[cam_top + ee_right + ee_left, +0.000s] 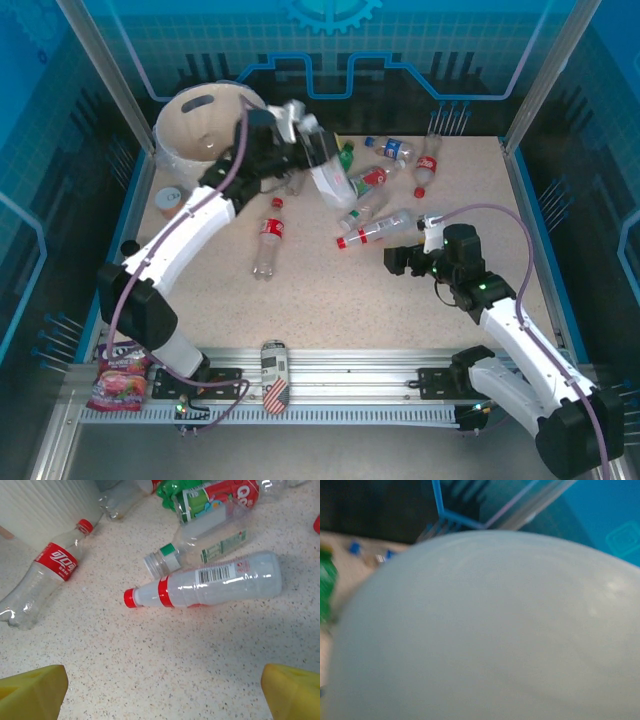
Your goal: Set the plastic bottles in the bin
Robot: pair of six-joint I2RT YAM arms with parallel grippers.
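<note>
The cream-white bin [205, 125] stands at the far left. My left gripper [292, 135] is raised just right of its rim, shut on a large pale clear bottle [327, 170]; that bottle's rounded body [490, 630] hides the jaws in the left wrist view. On the table lie a red-labelled bottle [268, 238] [42, 577], a red-capped clear bottle [378, 230] [210, 582], a whitish-capped one [200, 542], a green bottle [346, 157], a blue-labelled one [392, 149] and another red one [425, 170]. My right gripper [400, 262] [165, 695] is open, just short of the red-capped bottle.
A small tan-lidded container [169, 201] sits at the left edge near the bin. A striped can [274, 375] and a snack bag [120, 385] lie on the front rail. Blue walls enclose the table. Bare tabletop [330, 300] lies between the arms.
</note>
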